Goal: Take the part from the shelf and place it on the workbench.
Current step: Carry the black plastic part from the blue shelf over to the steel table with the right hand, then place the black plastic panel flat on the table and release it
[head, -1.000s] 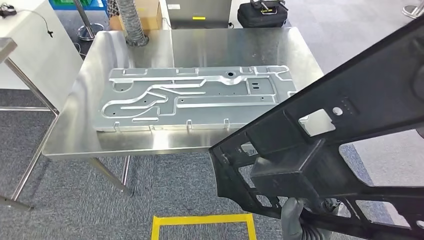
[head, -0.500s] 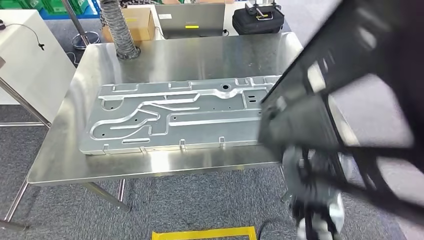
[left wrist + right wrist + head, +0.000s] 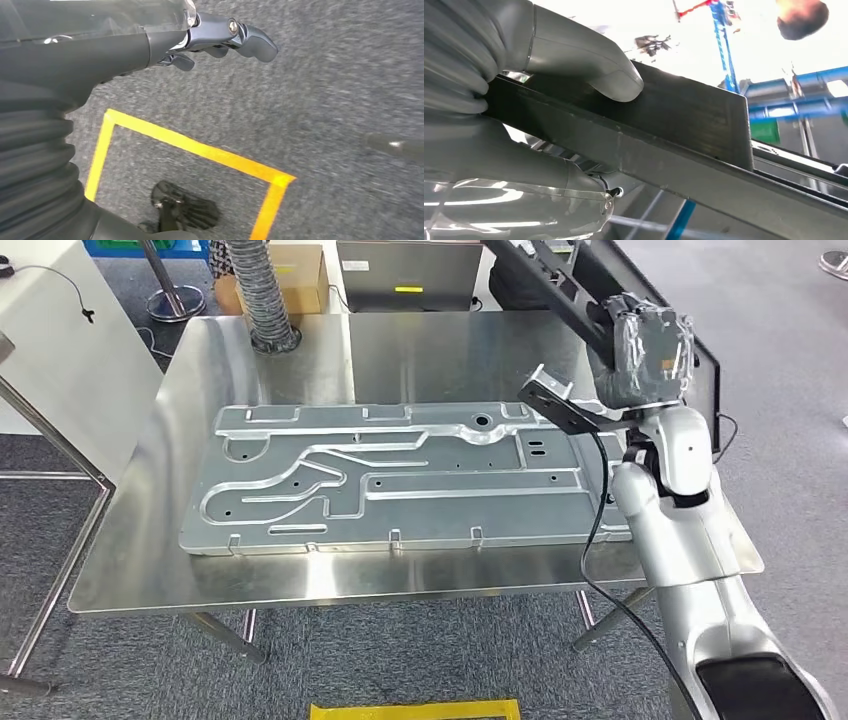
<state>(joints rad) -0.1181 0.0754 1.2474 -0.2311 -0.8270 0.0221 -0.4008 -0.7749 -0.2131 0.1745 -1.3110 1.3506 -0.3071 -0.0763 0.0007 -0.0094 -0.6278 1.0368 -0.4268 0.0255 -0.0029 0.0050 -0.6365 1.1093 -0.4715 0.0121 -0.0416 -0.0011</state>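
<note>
At the upper right of the head view the right hand (image 3: 648, 348) grips the black part (image 3: 560, 295) aloft, apparently to clear the workbench (image 3: 300, 570) before lowering it.

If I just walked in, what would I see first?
The big black frame part, lifted high in the robot's right hand over the far right side of the shiny steel workbench. A large ribbed silver metal plate lies flat across the middle of that workbench.
</note>
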